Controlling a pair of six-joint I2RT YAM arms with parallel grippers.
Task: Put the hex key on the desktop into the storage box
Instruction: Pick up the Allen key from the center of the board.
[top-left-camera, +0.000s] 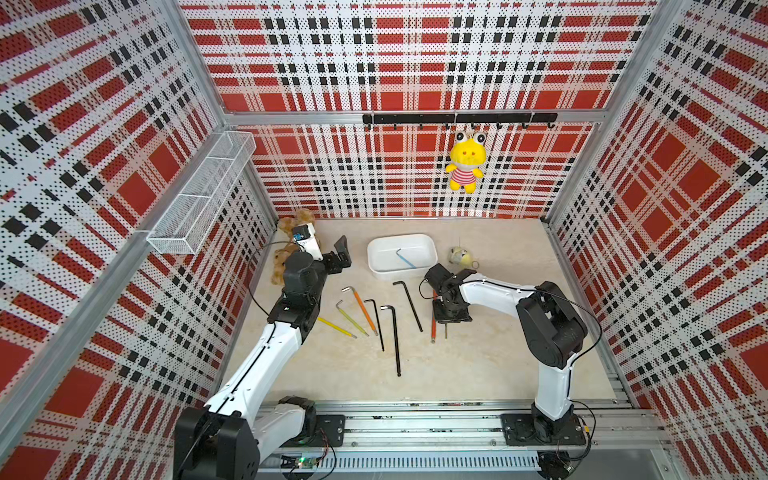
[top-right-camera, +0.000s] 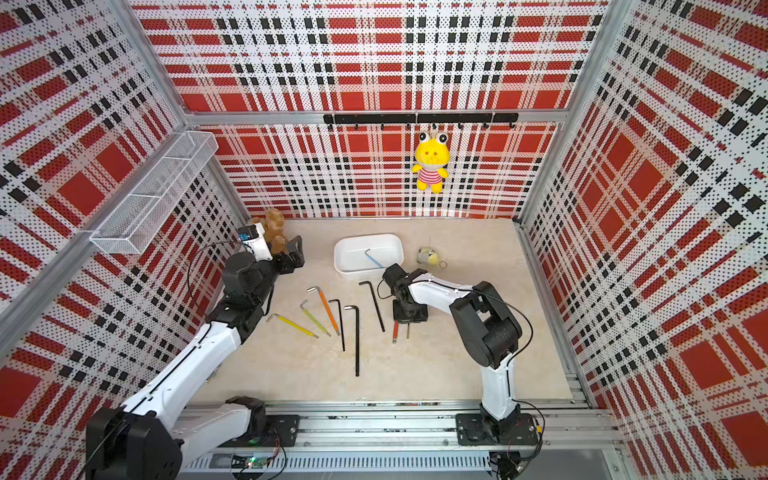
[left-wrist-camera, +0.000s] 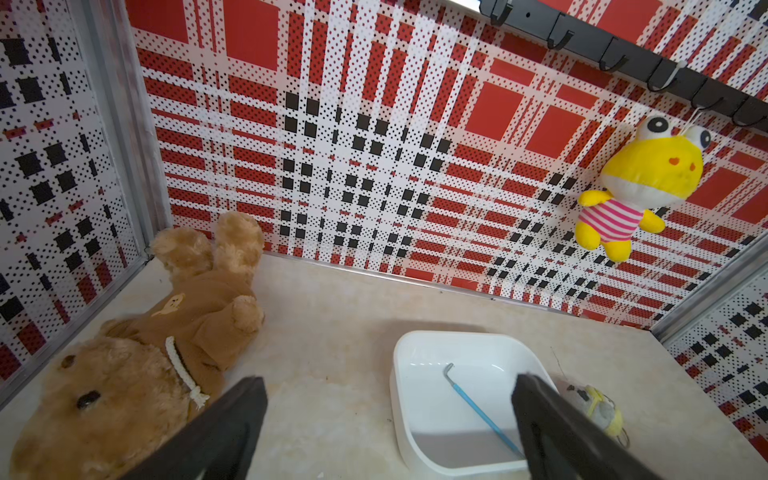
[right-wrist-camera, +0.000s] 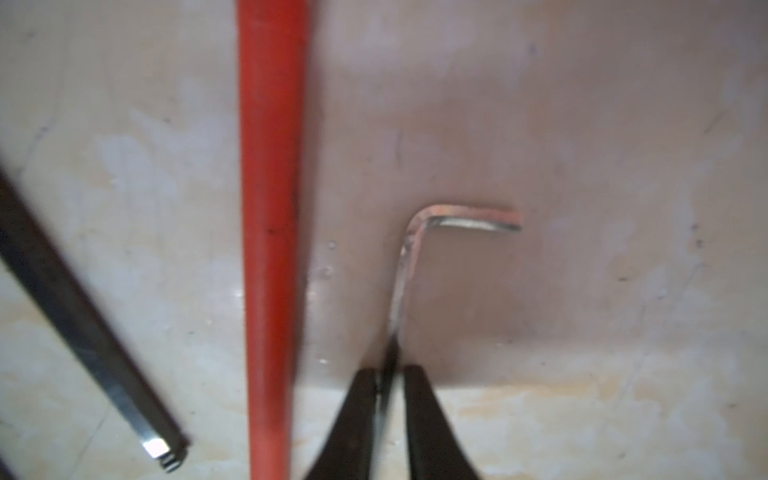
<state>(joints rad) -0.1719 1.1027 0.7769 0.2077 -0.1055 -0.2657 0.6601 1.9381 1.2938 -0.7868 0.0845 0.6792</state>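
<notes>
In the right wrist view my right gripper (right-wrist-camera: 390, 372) is shut on the long arm of a thin silver hex key (right-wrist-camera: 409, 249) lying on the desktop (top-left-camera: 498, 353), beside a red hex key (right-wrist-camera: 270, 249). In both top views that gripper (top-left-camera: 446, 320) (top-right-camera: 409, 318) points down, in front of the white storage box (top-left-camera: 376, 266), which holds a blue hex key (top-left-camera: 405, 258). Several more hex keys, yellow (top-left-camera: 336, 327), orange (top-left-camera: 363, 309) and black (top-left-camera: 396, 340), lie on the desktop's middle. My left gripper (top-left-camera: 338, 255) (left-wrist-camera: 388, 382) stands open and empty, left of the box.
A brown plush bear (left-wrist-camera: 166, 332) lies in the back left corner by the left arm. A small yellow-grey plush (top-left-camera: 461, 256) sits right of the box. A yellow frog toy (top-left-camera: 465, 166) hangs from the hook rail. A wire-mesh basket (top-left-camera: 199, 195) hangs on the left wall.
</notes>
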